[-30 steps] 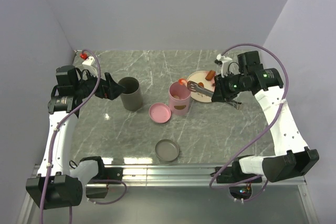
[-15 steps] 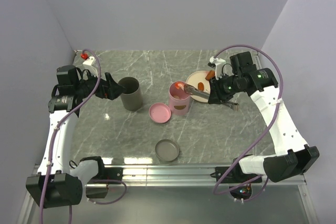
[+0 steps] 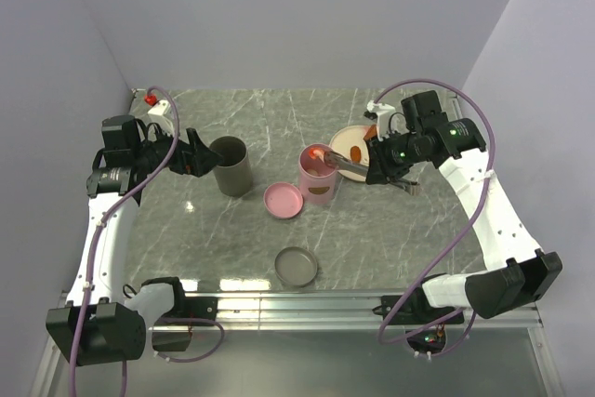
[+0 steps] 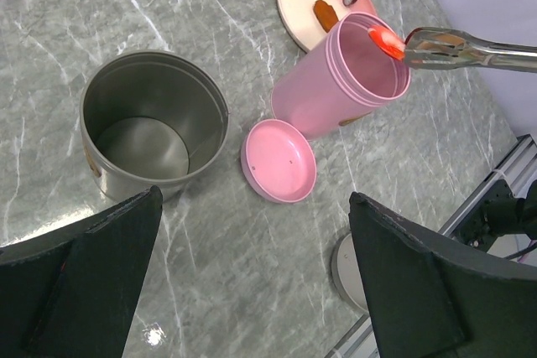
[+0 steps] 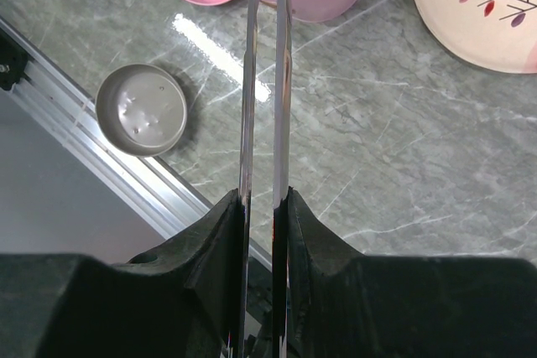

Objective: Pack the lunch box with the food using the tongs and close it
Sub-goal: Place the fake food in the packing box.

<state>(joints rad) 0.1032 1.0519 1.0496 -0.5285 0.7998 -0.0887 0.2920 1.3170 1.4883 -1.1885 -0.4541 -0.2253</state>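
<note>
Two thin metal arms of the tongs [image 3: 346, 164] run squeezed together out of the right gripper [image 3: 379, 166], whose fingers [image 5: 220, 232] pinch them narrowly around the middle. The tong tips hang over the open mouth of the lunch box [image 3: 318, 175]. A bright reddish piece of food [image 4: 384, 41] is nipped between them just above the rim.

The lunch box stands upright and uncovered on the marbled table [image 3: 418, 230], with a dark mark on its wall. Its pink lid [image 3: 283, 200] lies flat just beside the box's foot, on the near side toward the left arm; whether the two touch cannot be told. Beyond the lunch box, on the right arm's side, a pale plate [image 3: 342, 138] sits close to it with more sausage pieces [image 4: 325, 14] on it.

A grey canister [image 3: 231, 166] stands open and upright on the opposite side of the lunch box. It is near the left gripper [image 3: 201, 155], which hovers with its jaws spread wide and holds nothing. A grey lid [image 3: 297, 266] lies well nearer the arm bases than the lunch box, apart from everything else.
</note>
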